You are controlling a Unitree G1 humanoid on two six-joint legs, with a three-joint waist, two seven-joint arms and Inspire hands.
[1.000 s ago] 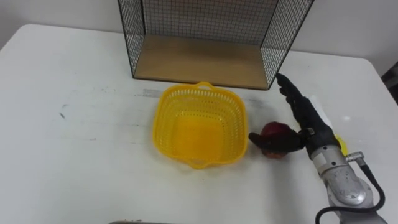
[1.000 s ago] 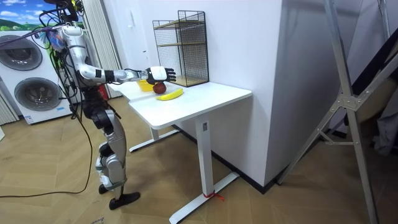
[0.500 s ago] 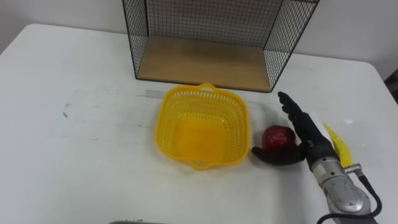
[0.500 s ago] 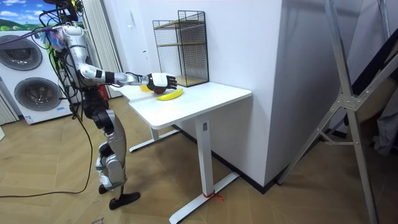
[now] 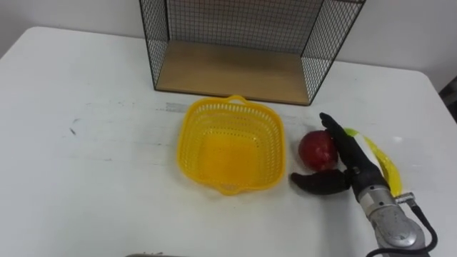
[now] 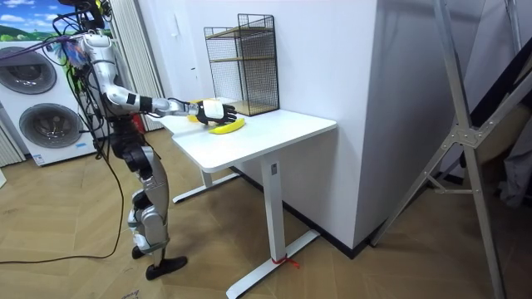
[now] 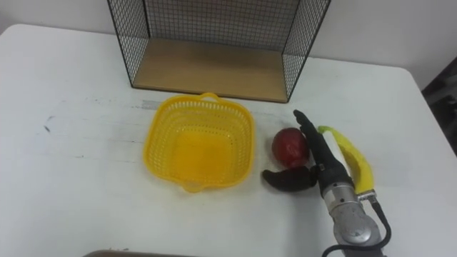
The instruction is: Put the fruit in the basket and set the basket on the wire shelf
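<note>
Two fruits sit right of the yellow basket (image 5: pixel 230 145) on the white counter (image 5: pixel 86 171): a red apple (image 5: pixel 317 149), then a banana (image 5: pixel 378 163). The right hand (image 5: pixel 353 177) lies alongside the apple, fingers straight and released. A wire shelf (image 5: pixel 235 43) stands behind the basket. Room view: the robot's right arm reaches over the counter. Right eye view: the apple is just beside the basket.

Open table on the left, a crowd on the right.
The table (image 5: pixel 93 164) lies bare left of and in front of the basket (image 5: pixel 228 153), whose mouth is uncovered. The wire shelf (image 5: pixel 228 71) stands close behind with an open front and mesh sides. The apple (image 5: pixel 318 148), right hand (image 5: pixel 353 168) and banana (image 5: pixel 382 160) block the basket's right flank.
</note>
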